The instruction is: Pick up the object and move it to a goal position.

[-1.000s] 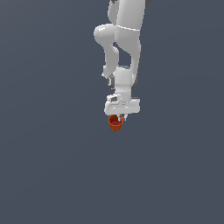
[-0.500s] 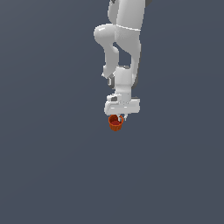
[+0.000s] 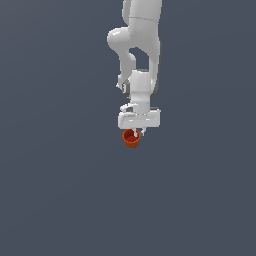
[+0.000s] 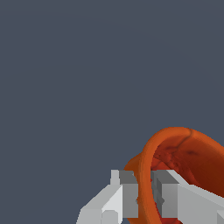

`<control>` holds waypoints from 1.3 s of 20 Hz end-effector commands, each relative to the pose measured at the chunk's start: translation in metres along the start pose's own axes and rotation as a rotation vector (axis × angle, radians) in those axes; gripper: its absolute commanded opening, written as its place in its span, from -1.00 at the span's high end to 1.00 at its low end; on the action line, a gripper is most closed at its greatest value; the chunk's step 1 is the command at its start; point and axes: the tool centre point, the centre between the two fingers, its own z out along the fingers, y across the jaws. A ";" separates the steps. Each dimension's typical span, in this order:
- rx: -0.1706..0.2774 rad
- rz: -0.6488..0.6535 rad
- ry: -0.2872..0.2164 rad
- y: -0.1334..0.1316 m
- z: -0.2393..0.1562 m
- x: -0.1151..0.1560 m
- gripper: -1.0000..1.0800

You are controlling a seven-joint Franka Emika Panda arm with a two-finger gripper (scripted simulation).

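In the exterior view you have the cup (image 3: 131, 139) hanging directly under the white gripper (image 3: 136, 133), tucked against its underside with plain grey background all round it. No desk edge or goal marker shows here, so you cannot tell how high it sits. The cup is a small tapered bucket, orange-red outside, darker red within, and narrower than the gripper body above it. Judge it light, stiff and thin-walled: little weight to fight, but a smooth rim that could twist in a pinch if you swing fast.

In the wrist view you see how it is held. The gripper (image 4: 145, 194) is closed to a narrow gap on the cup's wall, one grey finger (image 4: 128, 192) outside and the other inside the mouth, with the orange rim (image 4: 146, 162) running between them. The cup (image 4: 192, 157) looks tilted, its dark mottled interior turned toward the camera. A rim pinch like this is the sensible hold for a shape this open; keep your moves gentle so it does not pivot.
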 end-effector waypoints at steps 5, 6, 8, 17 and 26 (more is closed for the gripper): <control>-0.003 0.001 0.002 0.020 -0.032 0.042 1.00; -0.004 0.001 0.001 0.024 -0.038 0.050 1.00; -0.004 0.001 0.001 0.032 -0.052 0.068 1.00; -0.007 0.000 0.001 0.066 -0.107 0.143 1.00; -0.002 -0.001 0.002 0.082 -0.135 0.187 1.00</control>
